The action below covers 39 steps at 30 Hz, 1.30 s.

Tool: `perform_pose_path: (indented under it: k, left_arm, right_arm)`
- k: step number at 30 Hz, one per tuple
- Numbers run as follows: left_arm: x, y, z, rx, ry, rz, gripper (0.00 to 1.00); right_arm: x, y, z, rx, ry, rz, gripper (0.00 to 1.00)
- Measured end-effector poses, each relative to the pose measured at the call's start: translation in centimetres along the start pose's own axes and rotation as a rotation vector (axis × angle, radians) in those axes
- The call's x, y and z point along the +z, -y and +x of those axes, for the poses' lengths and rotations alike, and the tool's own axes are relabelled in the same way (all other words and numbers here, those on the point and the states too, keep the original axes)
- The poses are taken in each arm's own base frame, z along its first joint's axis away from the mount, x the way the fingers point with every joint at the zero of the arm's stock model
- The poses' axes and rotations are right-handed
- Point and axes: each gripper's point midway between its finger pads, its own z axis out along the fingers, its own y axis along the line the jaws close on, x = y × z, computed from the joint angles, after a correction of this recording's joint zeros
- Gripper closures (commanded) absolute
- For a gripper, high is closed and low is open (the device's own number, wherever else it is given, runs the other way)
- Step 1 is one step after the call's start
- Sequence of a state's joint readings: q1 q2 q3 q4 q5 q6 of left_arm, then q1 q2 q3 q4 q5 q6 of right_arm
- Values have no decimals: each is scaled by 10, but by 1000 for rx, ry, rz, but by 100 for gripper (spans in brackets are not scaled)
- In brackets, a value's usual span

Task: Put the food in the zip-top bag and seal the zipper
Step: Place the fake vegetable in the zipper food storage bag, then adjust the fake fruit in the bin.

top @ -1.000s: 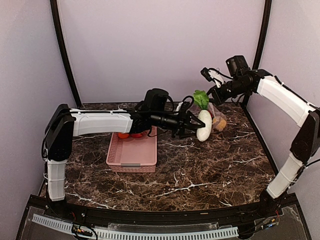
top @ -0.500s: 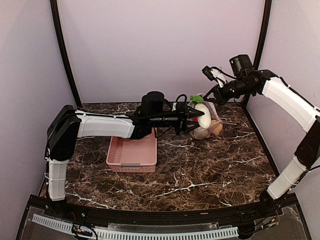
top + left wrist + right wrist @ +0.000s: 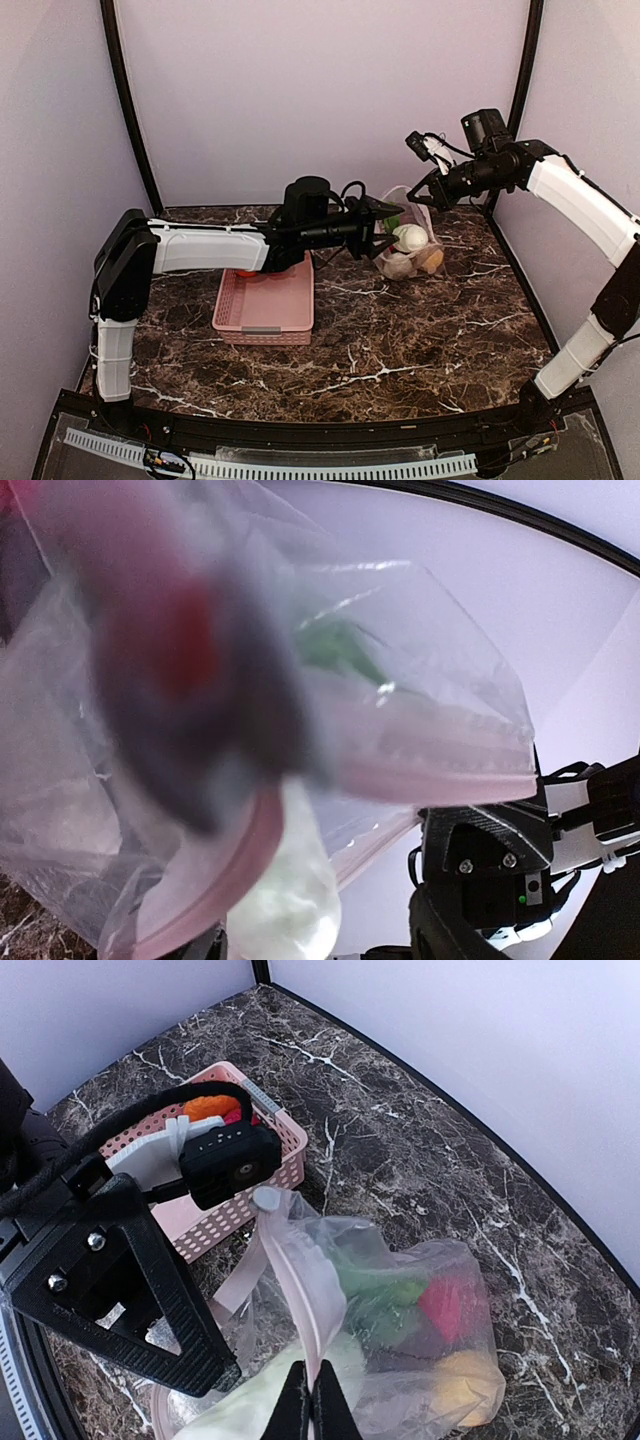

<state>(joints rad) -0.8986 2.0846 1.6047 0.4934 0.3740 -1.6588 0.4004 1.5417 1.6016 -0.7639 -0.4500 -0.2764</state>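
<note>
L wrist view: dark-red blob blurred (unidentifiable), white food piece cut off at btm.

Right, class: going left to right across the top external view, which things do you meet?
left arm's shoulder → pink basket → zip-top bag → right arm's elbow

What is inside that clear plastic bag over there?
Through the bag show a long white vegetable, a green leafy piece, a red piece and a yellow-orange one. The crinkled plastic and the pile hide whatever lies beneath them.
</note>
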Motion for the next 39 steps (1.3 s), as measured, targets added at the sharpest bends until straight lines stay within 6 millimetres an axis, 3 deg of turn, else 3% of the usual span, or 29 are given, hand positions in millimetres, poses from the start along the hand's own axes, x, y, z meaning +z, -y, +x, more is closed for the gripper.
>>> perform_pose_path:
  k: [11,16,21,24,28,31,33,35,39]
  left_arm:
    - [-1,2,-2,61,16,-14,39]
    - [0,22,6,177,-21,2,40]
    - [-14,53,24,388,-82,17,37]
    - [-30,64,27,613,-81,-50,34]
    - [-74,65,6,923,47,-268,15]
    - [-123,55,-18,1086,186,-443,6]
    - [-162,42,-34,1147,268,-554,4]
    - [-196,26,-51,1167,334,-649,4]
    - [-237,-5,-80,1143,405,-788,6]
  right_arm:
    - [0,1,0,0,-2,8,100]
    - [0,9,2,0,-15,51,100]
    - [-2,36,-11,-16,-14,156,100]
    - [-15,72,-26,-36,-6,295,100]
    - [-48,125,-46,-22,32,495,100]
    - [-68,144,-56,-11,77,570,100]
    - [-65,137,-57,-21,90,555,100]
    - [-46,114,-51,-32,82,479,100]
    - [8,68,-3,1,-13,272,100]
